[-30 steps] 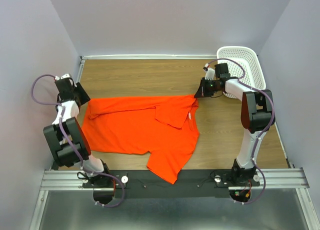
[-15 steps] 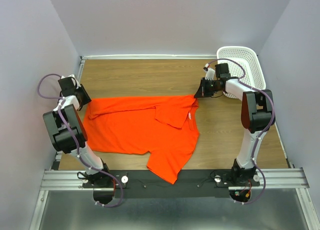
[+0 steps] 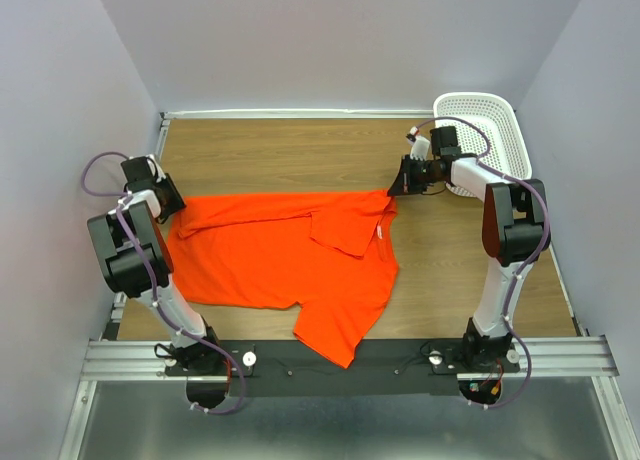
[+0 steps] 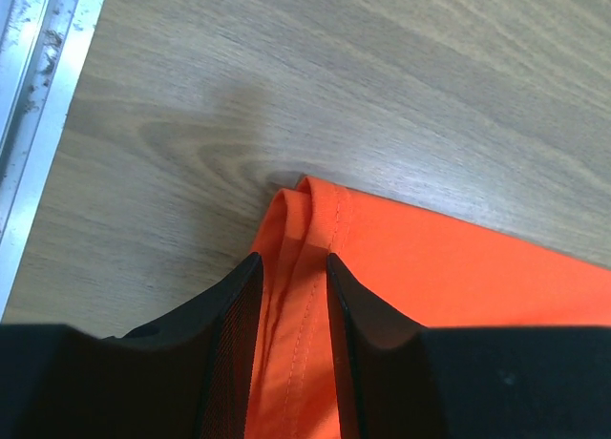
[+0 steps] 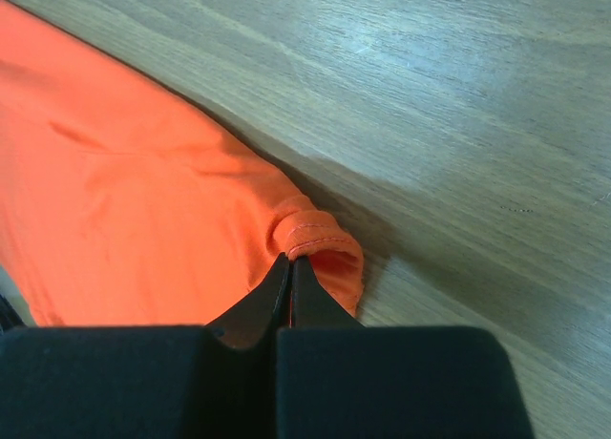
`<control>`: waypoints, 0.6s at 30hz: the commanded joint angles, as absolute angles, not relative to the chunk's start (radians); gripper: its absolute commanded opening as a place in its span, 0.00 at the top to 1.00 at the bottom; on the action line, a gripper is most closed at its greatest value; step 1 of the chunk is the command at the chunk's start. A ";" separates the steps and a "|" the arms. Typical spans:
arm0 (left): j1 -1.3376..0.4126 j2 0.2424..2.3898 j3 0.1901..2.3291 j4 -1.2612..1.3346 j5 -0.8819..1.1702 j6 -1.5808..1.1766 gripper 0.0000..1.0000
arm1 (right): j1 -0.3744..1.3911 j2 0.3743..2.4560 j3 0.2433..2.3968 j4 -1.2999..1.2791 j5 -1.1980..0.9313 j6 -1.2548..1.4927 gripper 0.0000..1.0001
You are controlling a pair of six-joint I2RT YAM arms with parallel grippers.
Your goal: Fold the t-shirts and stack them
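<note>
The orange t-shirt [image 3: 290, 250] lies spread across the wooden table, with one flap folded over near its right side and a sleeve hanging toward the front edge. My left gripper [image 3: 170, 208] is low at the shirt's far left corner. In the left wrist view its jaws [image 4: 291, 260] stand apart astride the stitched hem of the t-shirt [image 4: 458, 267], not pressing it. My right gripper [image 3: 392, 190] is at the shirt's far right corner. In the right wrist view it [image 5: 289, 260] is shut on the rolled hem of the t-shirt [image 5: 143, 200].
A white perforated basket [image 3: 490, 120] stands at the back right, just behind the right arm. A metal rail [image 4: 38, 95] runs along the table's left edge, close to the left gripper. Bare wood [image 3: 300, 150] lies behind the shirt.
The left arm has shifted a little toward the shirt's left corner and its jaws have narrowed around the hem. The right arm and the shirt have not moved.
</note>
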State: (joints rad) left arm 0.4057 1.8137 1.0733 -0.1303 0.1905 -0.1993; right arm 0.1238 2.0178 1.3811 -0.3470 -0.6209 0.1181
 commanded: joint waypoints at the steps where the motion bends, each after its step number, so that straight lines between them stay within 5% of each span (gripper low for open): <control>1: 0.399 1.838 1.104 -0.147 0.198 -0.179 0.59 | 0.117 2.042 1.405 -0.371 -0.647 0.110 0.97; 18: 0.385 1.876 1.127 -0.160 0.206 -0.178 0.67 | 0.117 2.039 1.407 -0.371 -0.653 0.115 0.97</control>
